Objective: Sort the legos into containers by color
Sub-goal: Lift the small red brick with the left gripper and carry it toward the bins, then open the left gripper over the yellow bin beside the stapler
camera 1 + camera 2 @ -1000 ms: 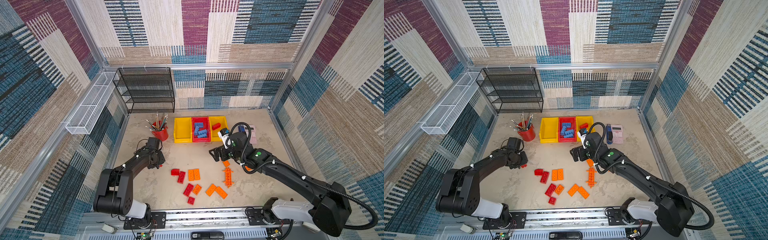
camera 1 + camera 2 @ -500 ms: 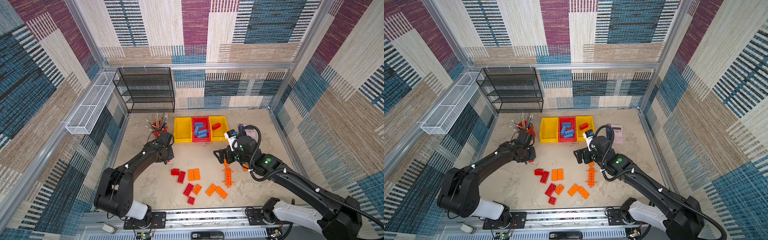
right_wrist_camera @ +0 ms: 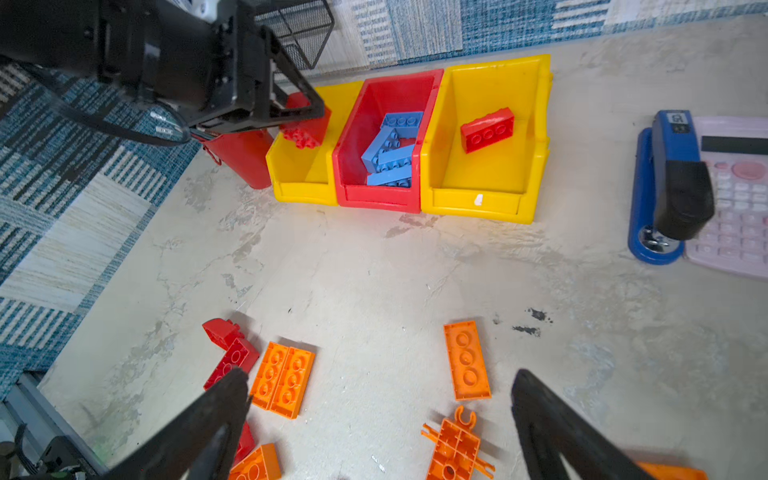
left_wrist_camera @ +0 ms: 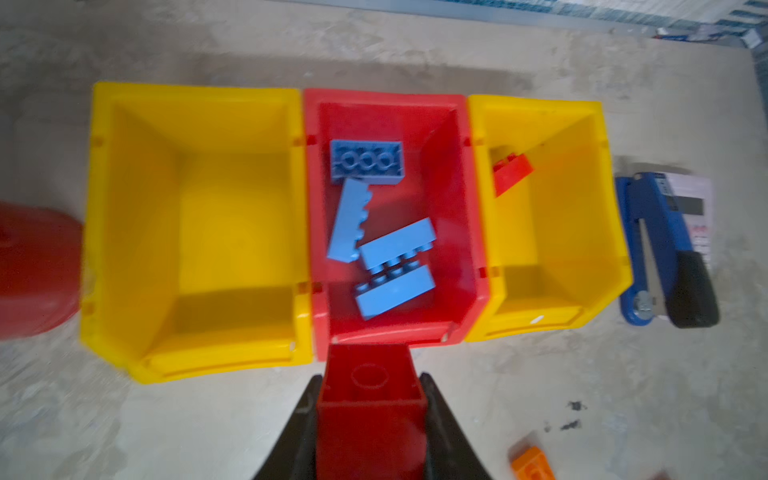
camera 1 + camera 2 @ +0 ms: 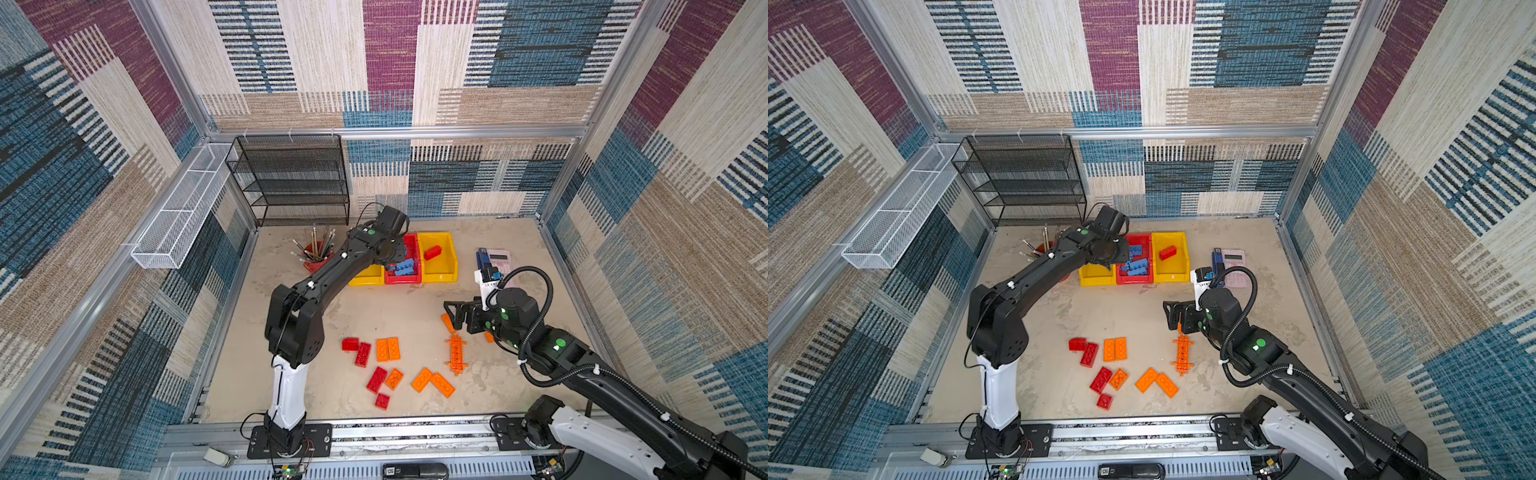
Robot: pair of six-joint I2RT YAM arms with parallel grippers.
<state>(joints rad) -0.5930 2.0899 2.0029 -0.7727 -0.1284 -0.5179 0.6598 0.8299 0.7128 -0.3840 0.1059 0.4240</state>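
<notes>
- patterned walls, pale counter (image 5: pixel 395 307). where's the red brick (image 4: pixel 370 399)?
- pinched in my left fingers (image 4: pixel 302 428), over the bin row (image 4: pixel 399 99). i reckon it needs carrying to the yellow bin (image 4: pixel 573 232) holding its red twin (image 4: pixel 513 172). right fingers (image 3: pixel 548 419) gape wide above orange bricks (image 3: pixel 465 359).

In both top views the left arm (image 5: pixel 332 270) hides most of the left yellow bin (image 5: pixel 365 276) and of its own end effector (image 4: pixel 369 378). In the left wrist view the gripped red brick (image 4: pixel 370 411) runs off the frame; the red cup (image 4: pixel 37 270) is blurred and cropped.
</notes>
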